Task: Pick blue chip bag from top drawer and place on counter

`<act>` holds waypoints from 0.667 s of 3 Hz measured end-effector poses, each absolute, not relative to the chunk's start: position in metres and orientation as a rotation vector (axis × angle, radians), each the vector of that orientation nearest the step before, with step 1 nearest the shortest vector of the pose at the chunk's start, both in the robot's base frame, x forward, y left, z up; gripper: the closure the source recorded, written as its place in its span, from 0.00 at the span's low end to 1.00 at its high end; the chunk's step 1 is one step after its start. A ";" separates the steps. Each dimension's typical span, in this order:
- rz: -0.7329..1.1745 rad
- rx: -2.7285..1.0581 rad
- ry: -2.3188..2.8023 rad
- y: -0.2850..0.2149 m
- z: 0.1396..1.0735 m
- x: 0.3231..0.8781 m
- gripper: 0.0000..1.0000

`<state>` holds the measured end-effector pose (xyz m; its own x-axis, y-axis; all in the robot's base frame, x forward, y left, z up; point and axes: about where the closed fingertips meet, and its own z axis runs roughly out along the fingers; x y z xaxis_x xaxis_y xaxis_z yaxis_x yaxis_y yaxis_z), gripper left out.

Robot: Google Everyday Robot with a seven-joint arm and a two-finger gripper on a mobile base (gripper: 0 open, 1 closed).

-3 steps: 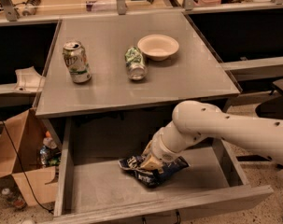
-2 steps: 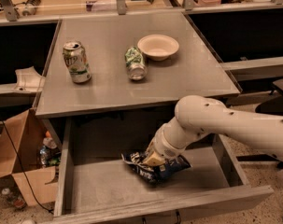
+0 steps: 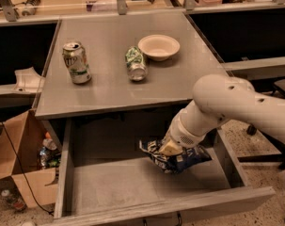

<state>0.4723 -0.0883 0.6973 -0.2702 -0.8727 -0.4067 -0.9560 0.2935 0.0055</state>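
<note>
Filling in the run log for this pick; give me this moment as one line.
phase: lift | gripper: shut on blue chip bag inside open top drawer | counter: bag not yet placed

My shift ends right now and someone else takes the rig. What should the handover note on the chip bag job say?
Gripper: down inside the open top drawer, right at the blue chip bag; it is shut on the bag and lifting it.
Bag: in the drawer's right half, not on the counter.
Done: drawer open, bag reached.
Left: finish lifting the bag out, set it on the counter.
</note>
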 end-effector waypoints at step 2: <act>0.248 -1.584 2.343 -0.129 0.752 0.449 1.00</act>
